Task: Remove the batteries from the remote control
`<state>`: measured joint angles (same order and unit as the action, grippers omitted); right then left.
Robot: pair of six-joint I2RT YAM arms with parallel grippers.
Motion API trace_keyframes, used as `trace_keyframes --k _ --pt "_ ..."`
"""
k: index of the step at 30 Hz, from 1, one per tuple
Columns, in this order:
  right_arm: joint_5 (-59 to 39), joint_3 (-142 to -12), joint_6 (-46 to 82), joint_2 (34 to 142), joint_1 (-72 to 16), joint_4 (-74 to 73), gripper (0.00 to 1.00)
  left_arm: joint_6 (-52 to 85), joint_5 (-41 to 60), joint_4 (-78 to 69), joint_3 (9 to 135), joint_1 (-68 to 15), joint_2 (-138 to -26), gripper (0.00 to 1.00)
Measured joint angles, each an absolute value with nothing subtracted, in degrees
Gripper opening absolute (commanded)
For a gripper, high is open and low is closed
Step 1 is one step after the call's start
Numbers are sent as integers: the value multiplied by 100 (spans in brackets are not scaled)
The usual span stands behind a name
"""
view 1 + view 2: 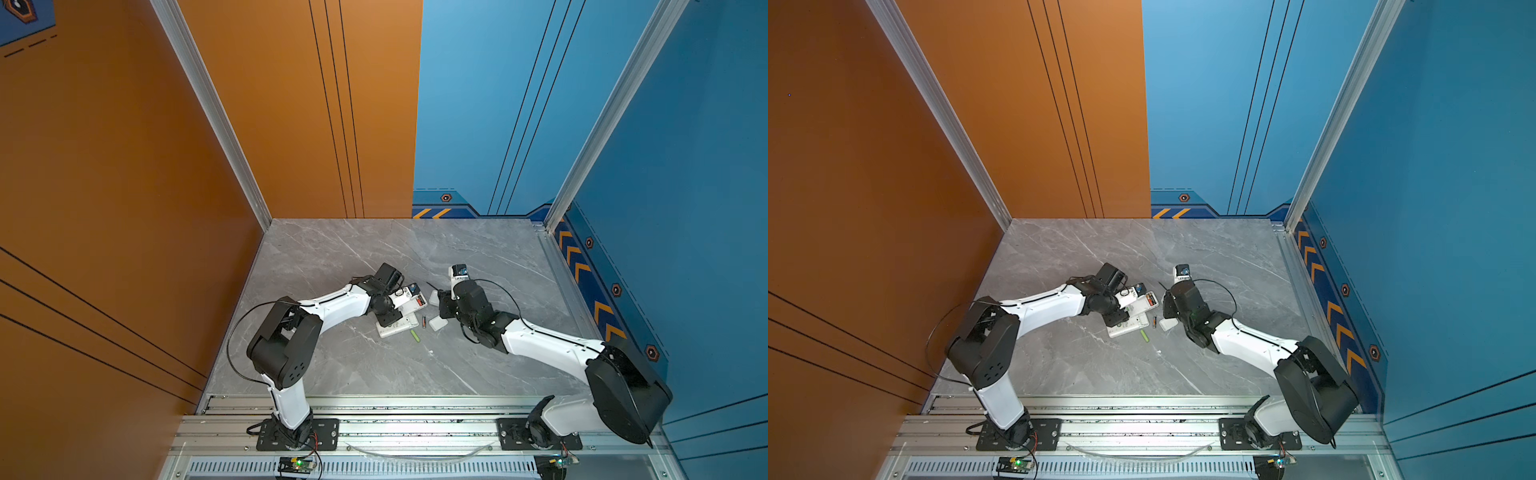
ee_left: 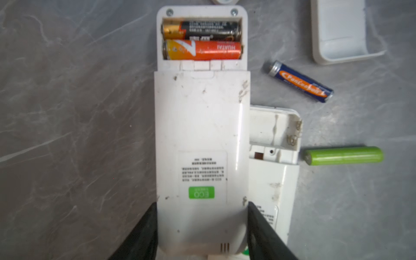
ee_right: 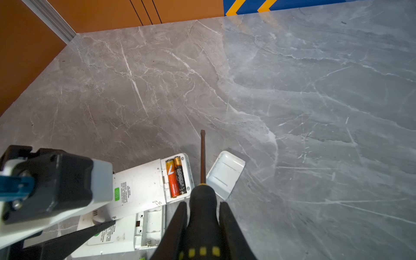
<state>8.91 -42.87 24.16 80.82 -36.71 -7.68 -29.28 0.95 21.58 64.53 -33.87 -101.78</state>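
My left gripper [image 2: 202, 203] is shut on the sides of a white remote control [image 2: 200, 135], which lies back up with its battery bay open. Two batteries sit in the bay, a black-and-gold one [image 2: 202, 29] and an orange-red one [image 2: 202, 50]. On the table beside it lie a loose blue battery [image 2: 301, 82] and a lime green battery [image 2: 344, 155]. My right gripper [image 3: 203, 202] is shut on the black-and-yellow handle of a screwdriver [image 3: 203, 157]. Its shaft points past the end of the remote control [image 3: 144, 186], beside the bay. In both top views the green battery [image 1: 415, 336] lies in front of the remote control [image 1: 413, 305].
A second white remote [image 2: 272, 180] lies partly under the held one, its bay empty. One white lid [image 2: 344, 33] rests near the blue battery and another lid [image 3: 225, 174] lies beside the screwdriver shaft. Orange and blue walls enclose the grey marble table [image 1: 374, 257].
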Motion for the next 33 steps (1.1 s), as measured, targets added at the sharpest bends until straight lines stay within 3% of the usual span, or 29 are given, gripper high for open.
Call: trace_keyframes --k 7,17,33 --pt "-165 -5242 2425 8438 -3253 755 0 -3124 -576 2027 6451 -3380 -10318 6" --pt "-1179 -6501 2112 9105 -3072 2123 0 -3500 -685 1946 6493 -3406 -10495 8" --pt "-1273 -7345 1520 9459 -3179 3389 0 -3583 -764 1900 6493 -3645 -10503 8"
